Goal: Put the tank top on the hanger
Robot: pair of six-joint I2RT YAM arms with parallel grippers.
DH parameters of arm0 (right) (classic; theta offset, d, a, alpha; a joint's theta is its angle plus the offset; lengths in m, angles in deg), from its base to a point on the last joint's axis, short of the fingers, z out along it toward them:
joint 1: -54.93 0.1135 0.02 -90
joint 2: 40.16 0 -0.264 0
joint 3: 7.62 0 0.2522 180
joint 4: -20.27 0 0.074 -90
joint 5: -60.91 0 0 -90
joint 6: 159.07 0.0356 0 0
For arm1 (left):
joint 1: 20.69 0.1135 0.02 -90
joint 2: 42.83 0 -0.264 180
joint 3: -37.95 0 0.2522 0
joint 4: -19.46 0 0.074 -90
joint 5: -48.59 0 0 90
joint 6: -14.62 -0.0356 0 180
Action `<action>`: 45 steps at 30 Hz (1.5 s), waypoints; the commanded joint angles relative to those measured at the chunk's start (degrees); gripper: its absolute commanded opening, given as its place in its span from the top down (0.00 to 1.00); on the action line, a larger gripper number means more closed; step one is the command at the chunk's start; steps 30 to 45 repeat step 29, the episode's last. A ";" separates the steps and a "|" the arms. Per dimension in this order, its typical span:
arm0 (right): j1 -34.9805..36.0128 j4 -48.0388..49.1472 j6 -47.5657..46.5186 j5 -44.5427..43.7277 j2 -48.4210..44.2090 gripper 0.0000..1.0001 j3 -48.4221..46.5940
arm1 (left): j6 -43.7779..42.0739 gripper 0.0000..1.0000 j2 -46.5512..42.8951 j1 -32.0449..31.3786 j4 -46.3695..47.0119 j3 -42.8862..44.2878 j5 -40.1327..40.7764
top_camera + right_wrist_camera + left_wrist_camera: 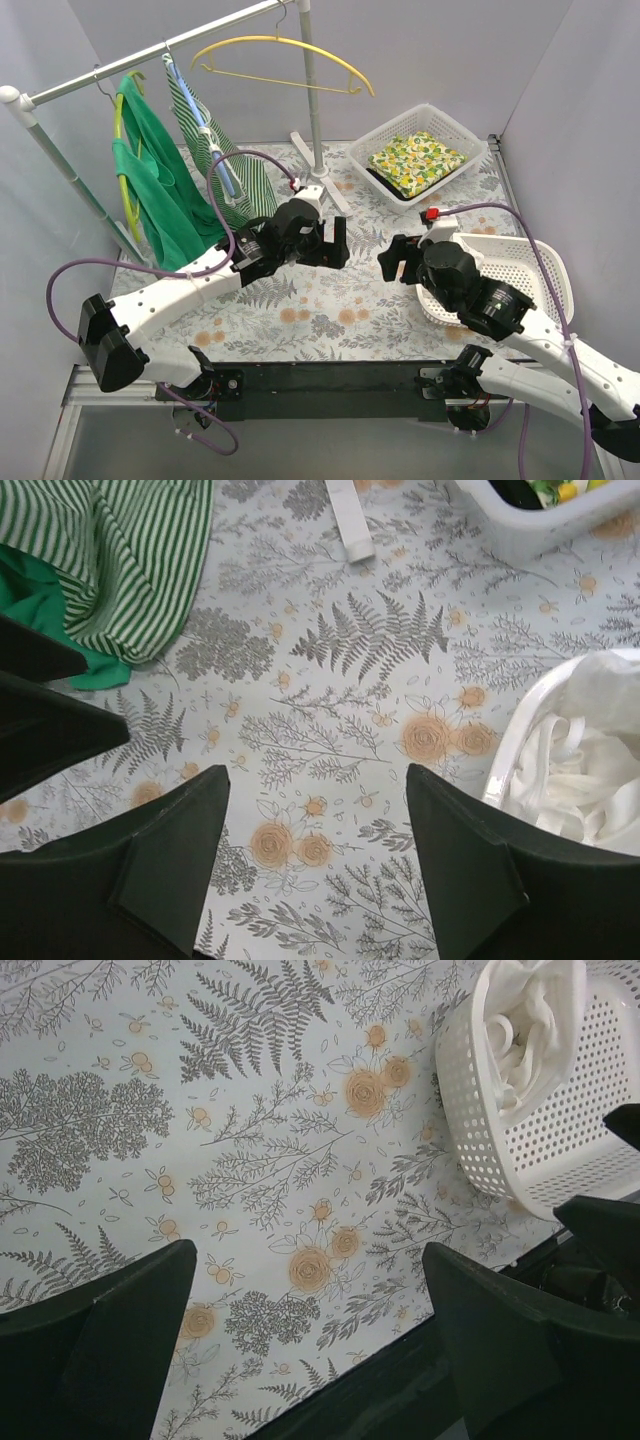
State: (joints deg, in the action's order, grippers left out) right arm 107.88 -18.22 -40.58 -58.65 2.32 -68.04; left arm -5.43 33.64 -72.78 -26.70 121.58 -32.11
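The green-and-white striped tank top [215,150] hangs on the light blue hanger [224,172], whose hook is over the rack rail [150,55]. Its lower part shows in the right wrist view [130,550], reaching down to the table. My left gripper [338,243] is open and empty over the table's middle, to the right of the tank top; its wrist view [308,1250] shows only patterned tablecloth between the fingers. My right gripper [393,258] is open and empty beside it, and its wrist view [315,775] also shows bare cloth.
A plain green garment [150,185] on a yellow-green hanger hangs left of the tank top. A yellow hanger [285,50] hangs on the rail. The rack's foot [322,175] stands at the back. A basket [478,150] holds yellow-patterned cloth. A white basket [545,265] with white cloth sits under the right arm.
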 commanded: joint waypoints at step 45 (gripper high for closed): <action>-15.77 -6.21 6.23 9.79 3.49 0.14 3.41 | 0.10 0.02 -9.41 -0.29 1.82 -9.75 -2.01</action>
